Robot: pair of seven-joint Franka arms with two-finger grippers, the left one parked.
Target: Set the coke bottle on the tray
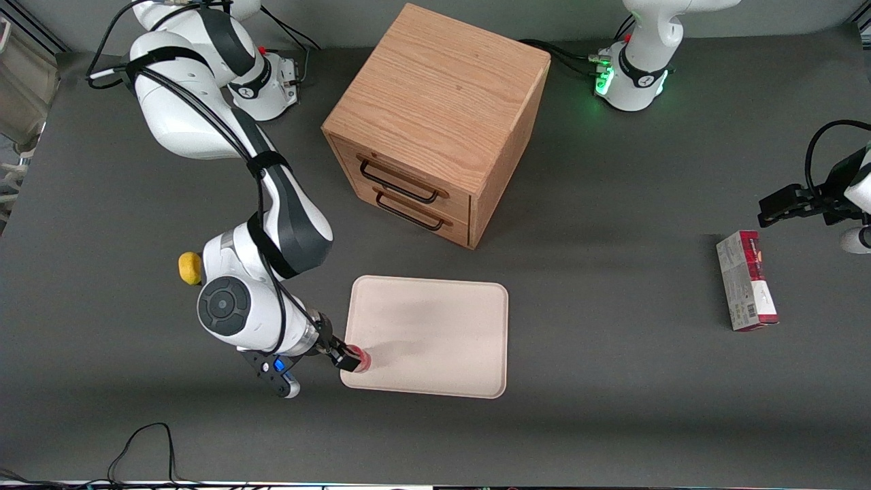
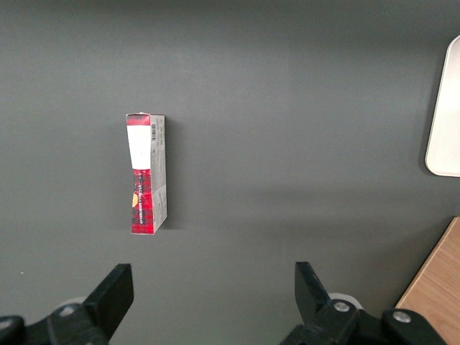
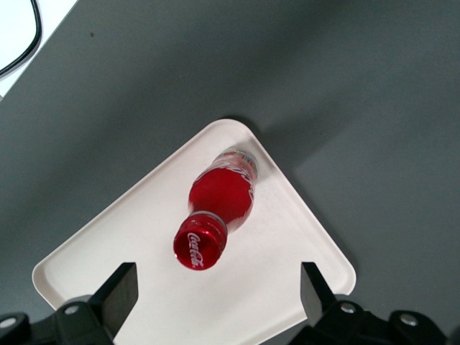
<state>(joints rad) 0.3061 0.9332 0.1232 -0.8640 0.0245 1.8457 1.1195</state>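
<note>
At the tray's point(image 1: 435, 327) corner nearest the front camera and the working arm, I see the gripper point(image 1: 350, 358) covering most of the coke bottle point(image 1: 364, 360); only a sliver of red shows past the black fingers point(image 1: 346, 353) from the front. On the wrist camera I get the bottle whole: it stands on the tray near that rounded corner, cap up, seeming to lean slightly. Both fingers are spread wide on either side of it with clear gaps, holding nothing. Their bases are cut off by the frame edge.

Beside the arm's wrist, a yellow object point(image 1: 190, 267) peeks out, mostly hidden, and I cannot tell what it is. Farther from the camera, a wooden drawer cabinet point(image 1: 439, 122) sits on the bench point(image 1: 612, 408), both drawers closed. Toward the parked arm's end lies a red-and-grey carton point(image 1: 746, 280), flat on its side.
</note>
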